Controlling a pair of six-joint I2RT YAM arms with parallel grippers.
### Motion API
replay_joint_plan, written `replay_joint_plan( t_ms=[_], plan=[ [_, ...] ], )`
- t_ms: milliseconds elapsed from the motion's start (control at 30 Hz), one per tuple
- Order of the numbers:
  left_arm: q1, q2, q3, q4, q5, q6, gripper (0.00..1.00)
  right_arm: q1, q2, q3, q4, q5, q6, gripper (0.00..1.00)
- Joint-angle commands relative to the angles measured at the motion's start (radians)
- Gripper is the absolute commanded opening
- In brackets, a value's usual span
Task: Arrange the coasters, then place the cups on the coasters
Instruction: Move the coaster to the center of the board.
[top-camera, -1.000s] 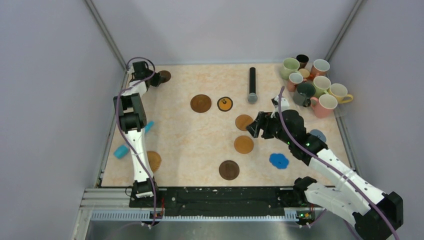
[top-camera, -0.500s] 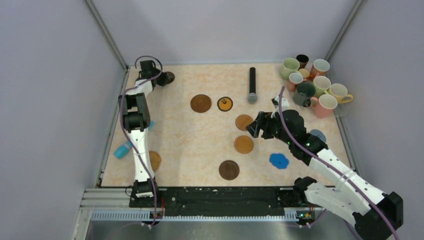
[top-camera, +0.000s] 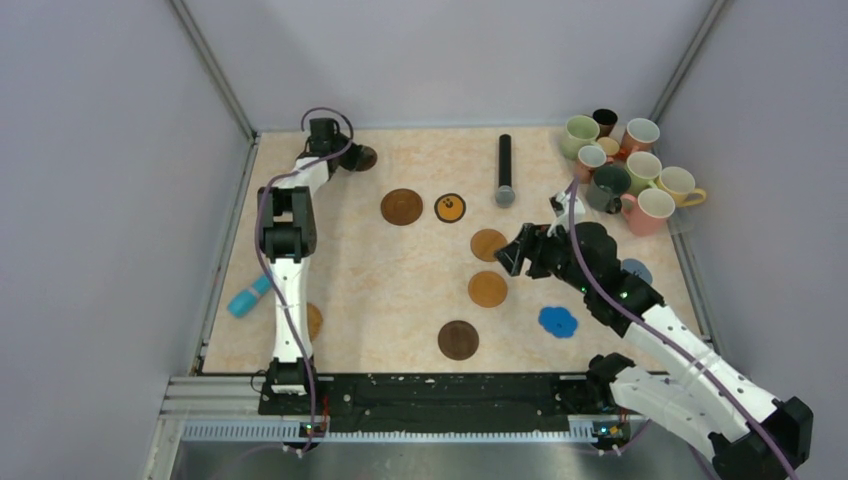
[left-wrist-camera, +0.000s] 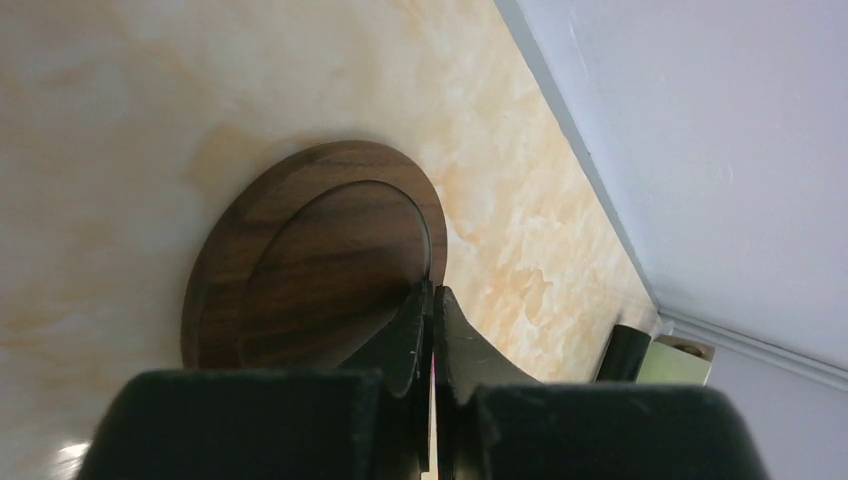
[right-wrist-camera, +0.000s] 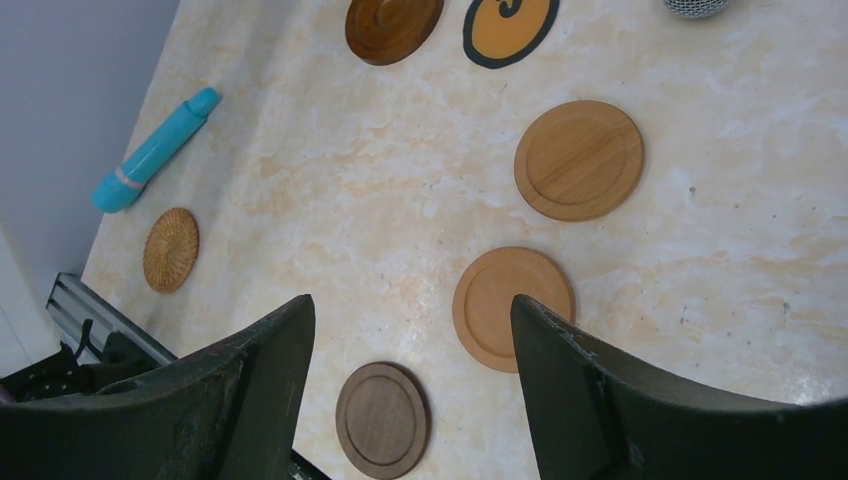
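My left gripper (top-camera: 348, 158) is shut at the far left corner, its tips (left-wrist-camera: 432, 295) pressed on the rim of a dark brown coaster (left-wrist-camera: 320, 260) (top-camera: 364, 157). My right gripper (top-camera: 510, 255) (right-wrist-camera: 410, 300) hovers open and empty beside two tan coasters (top-camera: 488, 244) (top-camera: 487, 289). Other coasters lie flat: brown (top-camera: 401, 206), black-and-orange (top-camera: 450, 208), dark brown (top-camera: 457, 340), blue flower-shaped (top-camera: 558, 321), grey-blue (top-camera: 636, 270), and a woven one (right-wrist-camera: 171, 249) half hidden by the left arm. The cups (top-camera: 625, 170) stand clustered at the back right.
A long black cylinder with a grey tip (top-camera: 505, 170) lies at the back centre. A turquoise cylinder (top-camera: 248, 296) lies near the left wall. Grey walls close in the left, back and right sides of the table (top-camera: 380, 270).
The left gripper has slid to the right along the back edge, and the dark brown coaster under its tips has moved right with it. The right arm has barely moved.
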Motion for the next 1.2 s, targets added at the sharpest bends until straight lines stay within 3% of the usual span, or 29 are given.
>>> replay_joint_plan(
  t_ms=[0, 567, 1167],
  plan=[
    [-0.053, 0.067, 0.032, -0.020, 0.019, -0.003, 0.01, 0.005, -0.042, 0.056, -0.006, 0.002, 0.007, 0.71],
    [-0.180, 0.096, 0.029, 0.015, 0.071, -0.029, 0.01, 0.005, -0.070, 0.059, -0.022, 0.011, 0.004, 0.72],
    [-0.242, 0.035, -0.079, -0.002, 0.119, -0.015, 0.03, 0.005, -0.134, 0.049, -0.046, 0.021, 0.015, 0.71]
  ],
)
